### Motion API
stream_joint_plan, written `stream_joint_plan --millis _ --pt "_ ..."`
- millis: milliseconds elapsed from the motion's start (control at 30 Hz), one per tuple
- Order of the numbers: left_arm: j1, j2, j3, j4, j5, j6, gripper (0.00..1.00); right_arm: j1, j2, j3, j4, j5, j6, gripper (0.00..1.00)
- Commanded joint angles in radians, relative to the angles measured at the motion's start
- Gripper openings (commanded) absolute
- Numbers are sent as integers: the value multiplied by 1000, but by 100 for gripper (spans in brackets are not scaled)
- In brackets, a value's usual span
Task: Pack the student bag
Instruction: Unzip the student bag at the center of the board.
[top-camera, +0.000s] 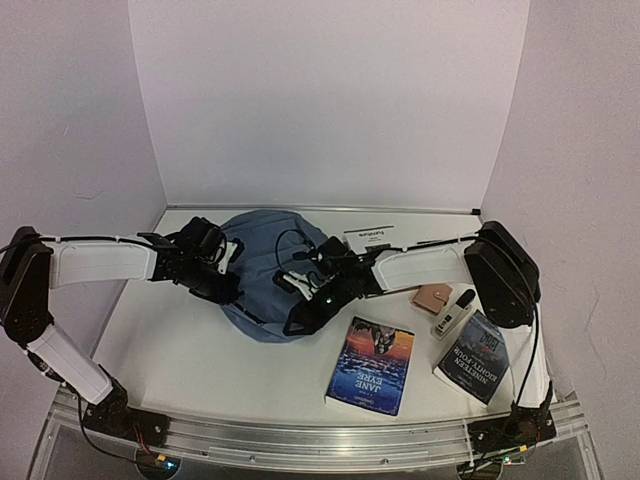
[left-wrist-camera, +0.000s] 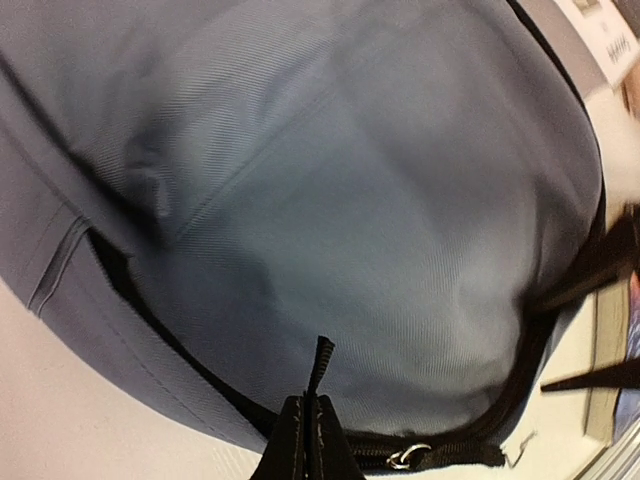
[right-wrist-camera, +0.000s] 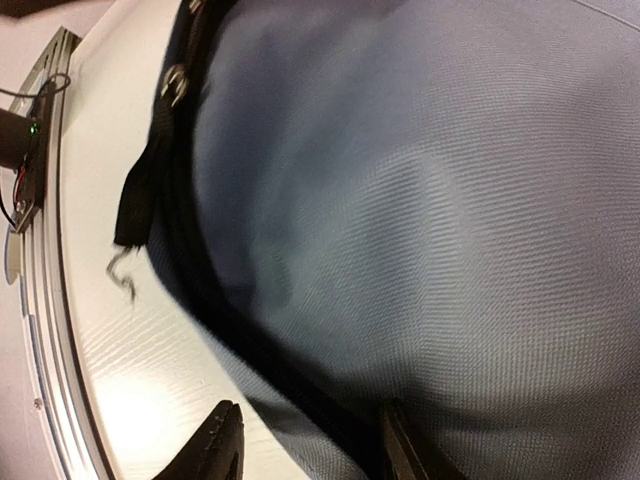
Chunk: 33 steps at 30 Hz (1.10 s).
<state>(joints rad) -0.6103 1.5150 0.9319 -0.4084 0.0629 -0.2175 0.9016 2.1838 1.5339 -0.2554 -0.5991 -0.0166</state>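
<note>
The student bag (top-camera: 262, 250) lies domed at the desk's (top-camera: 180, 350) centre. The left claw (left-wrist-camera: 306, 408) is pinched tight on a dark zipper pull (left-wrist-camera: 322, 358) at the bag's 9 o'clock edge; the right claw (right-wrist-camera: 310, 420) gapes empty, straddling its 5 o'clock rim. Best draw the pull along the zipper's curve, not upward, while the right claw pins the fabric.

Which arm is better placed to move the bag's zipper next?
Probably left. The left end effector is closed on the black zipper pull of the student bag; the right end effector is open.
</note>
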Motion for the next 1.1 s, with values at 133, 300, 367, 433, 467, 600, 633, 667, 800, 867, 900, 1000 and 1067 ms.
stream_joint_plan --millis 133,300,367,433,467,600,633,667,800,867,900,1000,1067 --pt "120 -13 15 70 -44 -125 0 18 22 -3 -45 91 -70 37" --pt "156 20 24 87 -48 -145 0 18 31 -23 -45 143 -99 0" --pt "183 30 26 89 -53 -155 0 18 26 -36 -45 144 -107 0" --pt "217 37 31 89 -77 -165 0 18 16 -49 -45 145 -114 0" --pt "234 42 33 91 -88 -169 0 17 12 -55 -46 148 -117 0" --pt "326 60 54 112 -82 -189 0 18 -3 -83 -47 160 -132 0" --pt "347 70 62 121 -79 -190 0 18 -5 -90 -47 163 -134 0" --pt "364 78 70 127 -71 -192 0 18 -7 -94 -47 165 -137 0" --pt "434 130 107 159 -21 -197 0 19 -12 -109 -49 162 -151 0" --pt "461 157 129 168 2 -201 0 20 -14 -113 -51 159 -158 0" --pt "471 172 142 172 18 -204 0 22 -16 -115 -53 158 -163 0" --pt "501 194 171 176 65 -218 1 37 -26 -118 -60 156 -187 0" --pt "504 195 182 178 101 -218 3 57 -37 -115 -70 145 -204 0"
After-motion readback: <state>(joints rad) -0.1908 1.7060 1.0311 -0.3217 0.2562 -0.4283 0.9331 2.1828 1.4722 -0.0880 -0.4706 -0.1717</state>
